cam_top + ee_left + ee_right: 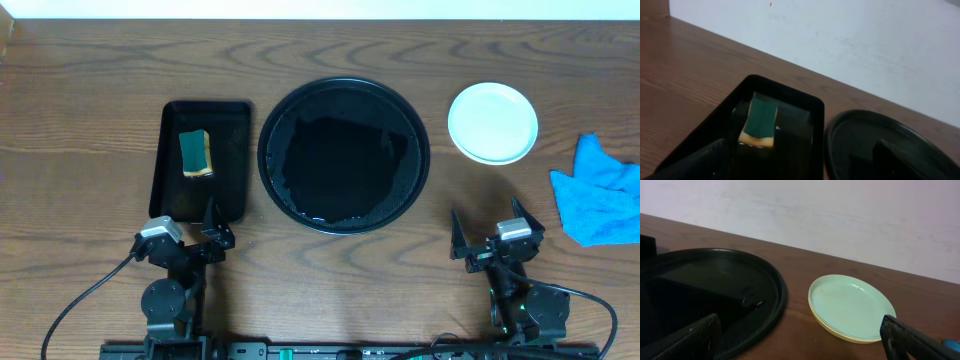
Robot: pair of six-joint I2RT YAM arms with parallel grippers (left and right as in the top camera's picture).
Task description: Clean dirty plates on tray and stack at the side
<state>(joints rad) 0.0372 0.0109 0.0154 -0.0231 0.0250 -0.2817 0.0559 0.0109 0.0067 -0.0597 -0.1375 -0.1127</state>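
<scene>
The plates (492, 122) sit stacked on the table to the right of the round black tray (344, 155). In the right wrist view the stack (850, 306) shows a mint-blue plate on top and a pale yellow rim beneath. The tray (715, 295) holds no plates; it also shows in the left wrist view (880, 145). My left gripper (185, 238) is open and empty near the front edge, below the rectangular tray. My right gripper (492, 240) is open and empty at the front right, well short of the stack.
A small rectangular black tray (200, 160) left of the round tray holds a green and yellow sponge (195, 152), also seen in the left wrist view (760, 122). A blue cloth (600, 192) lies at the right edge.
</scene>
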